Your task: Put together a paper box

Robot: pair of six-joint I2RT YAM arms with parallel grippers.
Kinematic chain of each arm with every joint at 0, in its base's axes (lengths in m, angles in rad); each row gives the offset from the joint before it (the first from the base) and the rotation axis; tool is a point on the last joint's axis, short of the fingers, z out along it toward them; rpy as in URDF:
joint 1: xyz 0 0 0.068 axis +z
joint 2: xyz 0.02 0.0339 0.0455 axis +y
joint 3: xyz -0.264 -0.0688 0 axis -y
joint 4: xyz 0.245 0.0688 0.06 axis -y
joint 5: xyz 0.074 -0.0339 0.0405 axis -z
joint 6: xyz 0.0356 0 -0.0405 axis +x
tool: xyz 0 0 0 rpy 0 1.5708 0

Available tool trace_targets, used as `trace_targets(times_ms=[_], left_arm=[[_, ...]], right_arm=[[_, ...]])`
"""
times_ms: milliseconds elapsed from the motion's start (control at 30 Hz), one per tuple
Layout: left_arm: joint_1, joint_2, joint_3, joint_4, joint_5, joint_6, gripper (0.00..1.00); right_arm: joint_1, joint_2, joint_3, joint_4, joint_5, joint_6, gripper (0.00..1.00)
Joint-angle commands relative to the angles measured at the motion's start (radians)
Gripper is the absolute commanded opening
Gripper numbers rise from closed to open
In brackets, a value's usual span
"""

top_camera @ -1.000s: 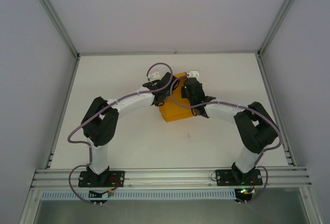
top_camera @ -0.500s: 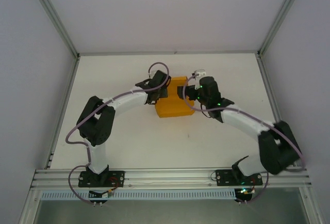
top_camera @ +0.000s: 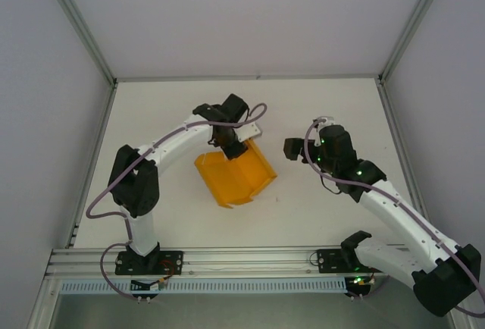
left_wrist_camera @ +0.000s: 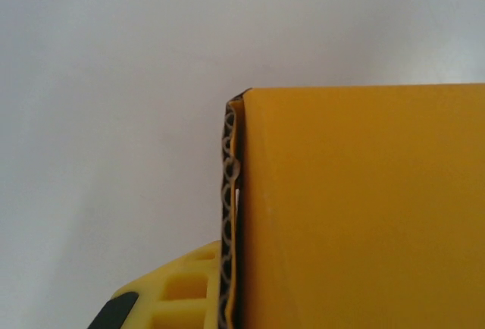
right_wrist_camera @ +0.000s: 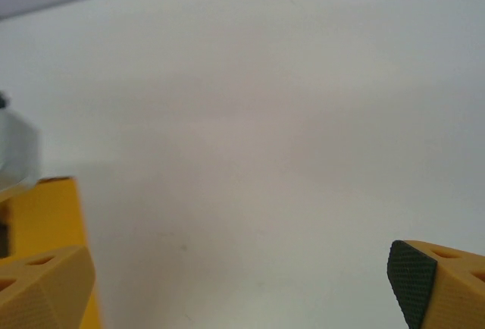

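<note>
Now, at centre frame, left fingers (left_wrist_camera: 182, 291) pinch the paper box (top_camera: 231, 177) by its wall; the wide-spread right fingers (right_wrist_camera: 45, 283) at right should steady it before folding.

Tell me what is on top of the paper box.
The left gripper sits on the far edge of the paper box, pinching a card wall. Elsewhere its upper faces are bare. The card beneath the gripper is covered.
</note>
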Motion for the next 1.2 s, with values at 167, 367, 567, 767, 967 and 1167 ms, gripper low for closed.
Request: trace_targets(times_ms=[167,367,567,767,967,1167], left_arm=[[-0.135,0.147,0.090,-0.100,-0.271,0.080,0.00],[-0.191,0.281,0.146,0.021,-0.430,0.056,0.00],[-0.233,0.352,0.087,0.182,-0.557,0.104,0.00],[-0.258,0.415,0.048,0.322,-0.707,0.152,0.00],[-0.269,0.441,0.042,0.353,-0.758,0.163,0.10],[-0.266,0.319,0.060,0.320,-0.691,0.164,0.41]], right_arm=[[-0.024,-0.002,0.002,-0.138,0.076,0.037,1.00],[-0.049,-0.011,-0.015,-0.121,0.064,0.046,1.00],[-0.055,-0.039,-0.029,-0.115,0.046,0.065,1.00],[-0.063,-0.050,-0.030,-0.119,0.063,0.069,1.00],[-0.073,-0.074,-0.061,-0.114,0.052,0.083,1.00],[-0.084,-0.111,-0.072,-0.133,0.035,0.081,1.00]])
